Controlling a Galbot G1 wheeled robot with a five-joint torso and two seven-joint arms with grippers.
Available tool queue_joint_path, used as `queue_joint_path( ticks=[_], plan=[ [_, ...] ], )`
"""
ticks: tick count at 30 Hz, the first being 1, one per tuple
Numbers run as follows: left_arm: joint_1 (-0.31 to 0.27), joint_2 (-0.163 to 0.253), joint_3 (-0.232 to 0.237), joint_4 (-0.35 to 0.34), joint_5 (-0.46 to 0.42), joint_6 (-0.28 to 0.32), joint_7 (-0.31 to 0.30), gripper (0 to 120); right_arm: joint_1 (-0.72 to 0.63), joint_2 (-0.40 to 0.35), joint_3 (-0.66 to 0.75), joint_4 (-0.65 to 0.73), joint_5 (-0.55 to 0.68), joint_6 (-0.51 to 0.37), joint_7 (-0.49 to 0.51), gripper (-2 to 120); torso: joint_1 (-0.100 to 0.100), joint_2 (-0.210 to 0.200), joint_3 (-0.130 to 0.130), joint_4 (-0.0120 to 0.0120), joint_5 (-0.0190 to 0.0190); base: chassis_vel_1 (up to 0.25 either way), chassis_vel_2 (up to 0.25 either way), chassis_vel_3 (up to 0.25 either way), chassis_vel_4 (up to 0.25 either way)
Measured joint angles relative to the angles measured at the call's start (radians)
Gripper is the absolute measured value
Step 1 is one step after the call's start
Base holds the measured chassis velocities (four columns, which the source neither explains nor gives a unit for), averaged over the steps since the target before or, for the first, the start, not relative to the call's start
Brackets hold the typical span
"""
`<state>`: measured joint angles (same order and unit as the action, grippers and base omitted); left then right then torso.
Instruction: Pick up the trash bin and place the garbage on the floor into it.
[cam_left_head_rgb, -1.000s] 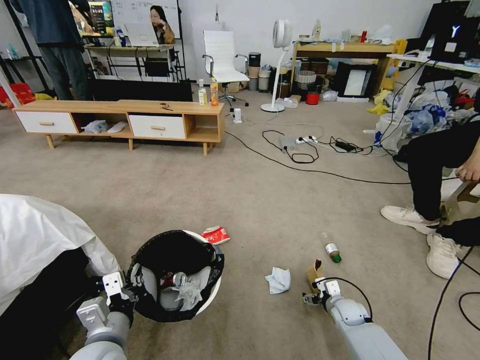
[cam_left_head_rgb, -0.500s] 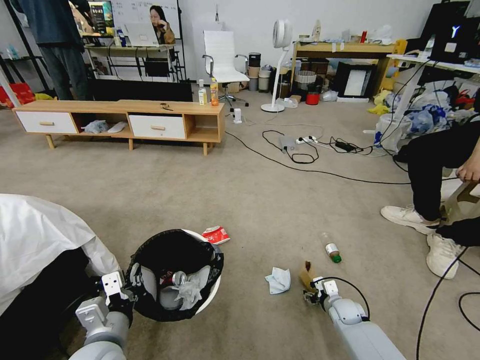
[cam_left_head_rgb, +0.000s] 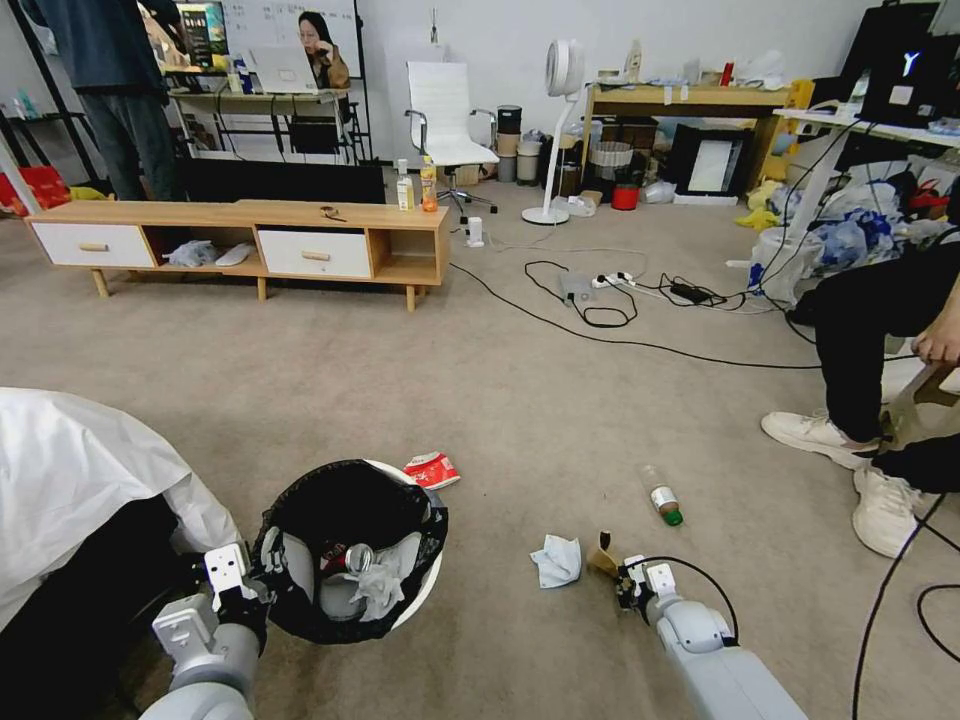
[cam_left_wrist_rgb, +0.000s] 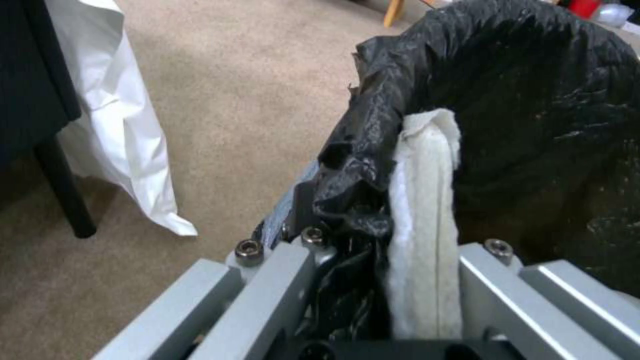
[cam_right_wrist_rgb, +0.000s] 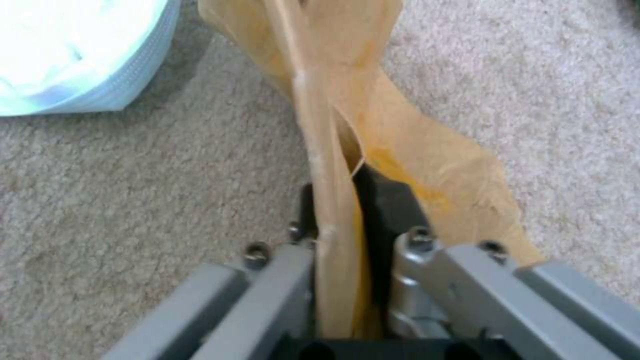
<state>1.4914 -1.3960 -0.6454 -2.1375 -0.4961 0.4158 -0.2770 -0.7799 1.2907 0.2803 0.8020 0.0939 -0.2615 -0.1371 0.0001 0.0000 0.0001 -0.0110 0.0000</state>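
Head view: the left gripper (cam_left_head_rgb: 262, 572) is clamped on the near rim of the trash bin (cam_left_head_rgb: 350, 548), which stands upright, mouth up, with a can and tissue inside; the right gripper (cam_left_head_rgb: 622, 585) pinches the brown paper bag (cam_left_head_rgb: 601, 557) low over the floor (cam_left_head_rgb: 520, 400), between a tissue (cam_left_head_rgb: 557, 560) and the bottle (cam_left_head_rgb: 661, 496); a wrapper (cam_left_head_rgb: 432, 469) lies beside the bin.

Left wrist view: the jaws bite mostly black liner (cam_left_wrist_rgb: 373, 165); the bin could slide out.

Right wrist view: the bag (cam_right_wrist_rgb: 347, 125), long axis running away from the jaws, is held by a thin fold; it may tear or slip.
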Motion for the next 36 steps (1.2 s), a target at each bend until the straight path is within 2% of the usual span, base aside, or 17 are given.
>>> queue_joint_path(
  ticks=[9, 13, 16, 19, 23, 24, 25, 36],
  plan=[
    [0.004, -0.001, -0.002, -0.004, -0.001, -0.002, 0.001, 6, -0.001, -0.005, -0.001, 0.003, -0.001, 0.005, 0.003, 0, 0.0, 0.0, 0.0, 0.0002, 0.0002, 0.0, 0.0, 0.0, 0.0],
    [0.002, 0.001, -0.006, -0.008, -0.005, -0.002, 0.001, 6, -0.013, -0.04, -0.001, 0.076, 0.012, 0.003, 0.017, 0, 0.0, 0.0, 0.0, 0.0001, 0.0005, 0.0, 0.0, 0.0, 0.0],
    [0.0, 0.002, -0.006, -0.008, -0.007, -0.002, 0.001, 6, -0.023, -0.077, 0.004, 0.158, 0.022, -0.002, 0.031, 0, 0.0, 0.0, 0.0, 0.0001, 0.0004, 0.0, 0.0, 0.0, 0.0],
    [-0.003, 0.003, -0.003, -0.01, -0.009, -0.002, 0.001, 6, -0.045, -0.171, 0.017, 0.326, 0.029, -0.013, 0.051, 0, 0.0, 0.0, 0.0, -0.0003, 0.0001, 0.0, 0.0, 0.0, 0.0],
    [-0.005, 0.004, -0.001, -0.013, -0.011, -0.001, 0.001, 6, -0.051, -0.216, 0.02, 0.403, 0.022, -0.009, 0.056, 0, 0.0, 0.0, 0.0, -0.0004, -0.0006, 0.0, 0.0, 0.0, 0.0],
    [-0.006, 0.008, -0.001, -0.017, -0.015, 0.002, 0.001, 6, -0.054, -0.265, 0.02, 0.484, -0.015, 0.023, 0.058, 0, 0.0, 0.0, 0.0, -0.0002, 0.0004, 0.0, 0.0, 0.0, 0.0],
    [-0.007, 0.011, -0.002, -0.018, -0.019, 0.004, 0.0, 6, -0.049, -0.303, 0.017, 0.548, -0.045, 0.056, 0.051, 0, 0.0, 0.0, 0.0, 0.0001, -0.0002, 0.0, 0.0, 0.0, 0.0],
    [-0.017, 0.018, 0.004, 0.004, -0.034, 0.014, -0.005, 6, 0.023, -0.418, -0.042, 0.811, -0.023, 0.136, -0.039, 0, 0.0, 0.0, 0.0, 0.0003, -0.0002, 0.0, 0.0, 0.0, 0.0]
  ],
)
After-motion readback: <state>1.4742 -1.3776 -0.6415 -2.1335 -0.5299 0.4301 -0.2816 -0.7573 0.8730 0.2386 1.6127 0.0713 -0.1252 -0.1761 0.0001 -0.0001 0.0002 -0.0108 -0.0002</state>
